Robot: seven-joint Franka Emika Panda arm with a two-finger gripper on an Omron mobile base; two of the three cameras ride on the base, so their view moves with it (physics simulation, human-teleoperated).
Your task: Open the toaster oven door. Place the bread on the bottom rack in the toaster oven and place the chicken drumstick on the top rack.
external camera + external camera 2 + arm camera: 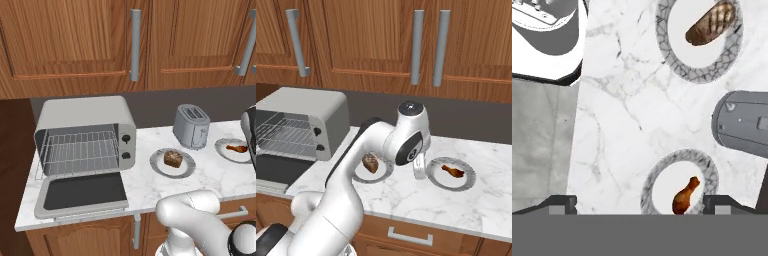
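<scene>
Toaster oven door [82,194] down, the jaws gape above the orange-brown chicken drumstick [685,195] on its grey-rimmed plate [653,181] on the marble table [627,115]; descend centred, gripping the thick end.

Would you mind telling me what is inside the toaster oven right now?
Inside the toaster oven, only wire racks show, with no food on them; the bread sits on its plate. The back corners are empty too.
</scene>
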